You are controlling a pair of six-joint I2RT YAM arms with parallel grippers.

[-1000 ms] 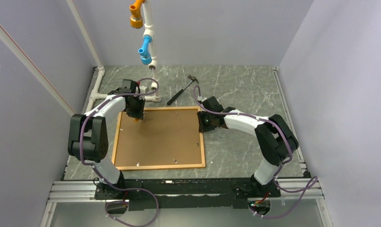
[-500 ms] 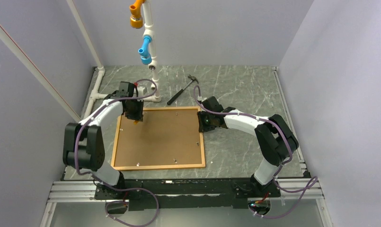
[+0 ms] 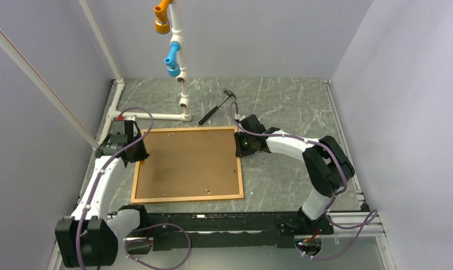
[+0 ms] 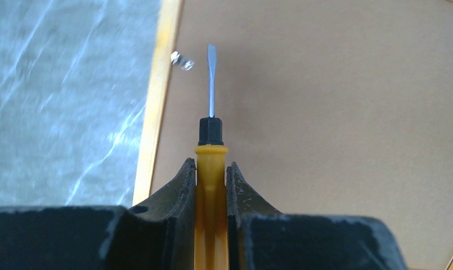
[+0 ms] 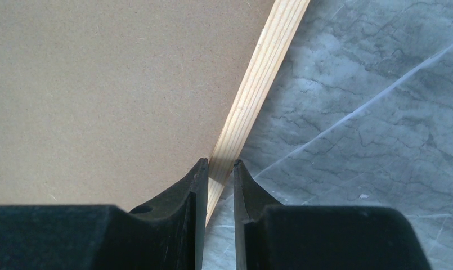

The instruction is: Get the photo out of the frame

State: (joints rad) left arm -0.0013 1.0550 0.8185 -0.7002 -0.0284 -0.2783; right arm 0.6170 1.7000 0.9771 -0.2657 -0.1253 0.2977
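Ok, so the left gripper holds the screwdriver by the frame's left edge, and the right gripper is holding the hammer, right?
Not the hammer: the right wrist view shows the right gripper closed on the frame at its right rail. The hammer lies on the table beyond the frame. The left gripper does hold the screwdriver by the left edge.

Pale lilac walls (image 3: 258,39) enclose grey marbled table (image 3: 291,107).
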